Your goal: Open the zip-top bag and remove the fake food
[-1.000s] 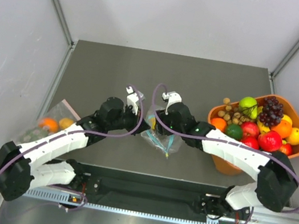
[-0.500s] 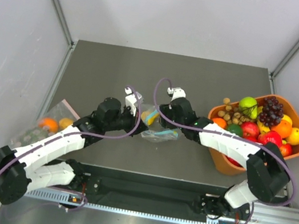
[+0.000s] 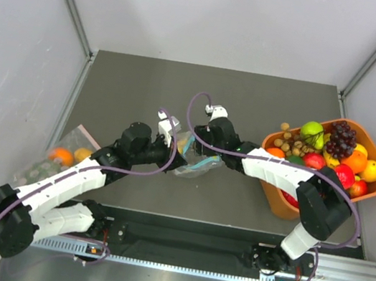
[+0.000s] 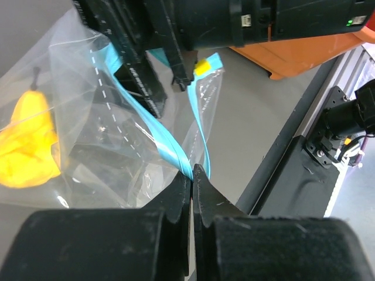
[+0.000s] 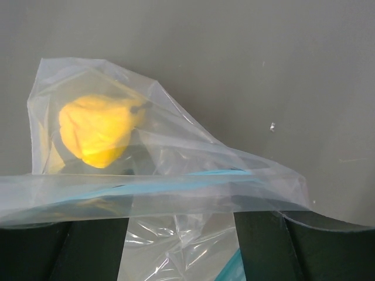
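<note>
The zip-top bag (image 3: 199, 166) lies crumpled between my two grippers at the table's middle. My left gripper (image 4: 191, 175) is shut on its teal zip strip (image 4: 167, 149), near one end of the mouth. My right gripper (image 5: 176, 246) is open, its fingers (image 5: 94, 246) wide apart with the bag's film and strip draped across them. In the left wrist view its black fingers (image 4: 143, 82) sit at the bag's mouth beside a yellow slider (image 4: 201, 66). One yellow fake fruit (image 5: 96, 132) lies inside the bag (image 5: 234, 170), also seen in the left wrist view (image 4: 26, 140).
An orange bowl (image 3: 282, 204) heaped with fake fruit and nuts stands at the right. A second clear bag with a pinkish strip (image 3: 61, 155) holding orange fruit lies at the left edge. Grey walls close in the table on three sides.
My right gripper has reached further back, over the bag. The bag has shifted back with it, bunching between the grippers. The left gripper has barely moved.
</note>
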Robot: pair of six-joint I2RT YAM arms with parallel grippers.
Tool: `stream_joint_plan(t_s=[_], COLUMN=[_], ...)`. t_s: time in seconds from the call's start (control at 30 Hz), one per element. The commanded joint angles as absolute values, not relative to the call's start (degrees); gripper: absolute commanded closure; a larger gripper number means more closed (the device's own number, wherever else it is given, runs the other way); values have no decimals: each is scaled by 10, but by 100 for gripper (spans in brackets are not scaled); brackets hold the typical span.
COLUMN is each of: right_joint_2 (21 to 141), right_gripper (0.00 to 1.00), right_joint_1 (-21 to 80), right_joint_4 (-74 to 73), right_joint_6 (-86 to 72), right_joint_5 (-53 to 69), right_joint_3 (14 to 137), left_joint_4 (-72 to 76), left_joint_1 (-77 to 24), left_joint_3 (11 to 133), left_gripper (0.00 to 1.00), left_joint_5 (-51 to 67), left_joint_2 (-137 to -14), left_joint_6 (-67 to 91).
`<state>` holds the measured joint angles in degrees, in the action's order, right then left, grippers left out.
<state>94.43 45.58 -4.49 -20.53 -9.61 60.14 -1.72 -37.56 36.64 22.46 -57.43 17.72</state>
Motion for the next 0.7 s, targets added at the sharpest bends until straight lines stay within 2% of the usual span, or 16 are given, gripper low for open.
stream_joint_plan(t_s=[0.0,0.27,0.47,0.5,0.53,0.57,0.6,0.67], right_joint_2=[961,957,967,969,969,969,966,962], right_gripper=[34,31,33,34,34,34,34,34], right_joint_1=[450,451,452,452,452,451,451,451], right_joint_4=[-4,125,158,156,156,155,154,153], right_joint_6=[-221,-296,-319,-318,-317,-317,-316,-315], right_joint_5=[-99,-21,14,12,11,8,6,4], right_joint_3=[628,596,591,590,587,585,580,575], left_joint_4=[6,65,86,91,90,84,73,66], left_joint_1=[-376,-375,-376,-376,-375,-376,-375,-375], left_joint_3=[368,364,367,366,365,365,365,355], left_gripper=[100,100,100,97,88,77,55,38], left_joint_5=[256,301,307,295,281,267,231,188], left_joint_2=[-572,-601,-622,-622,-616,-611,-603,-571], left_joint_6=[165,172,171,171,167,164,158,156])
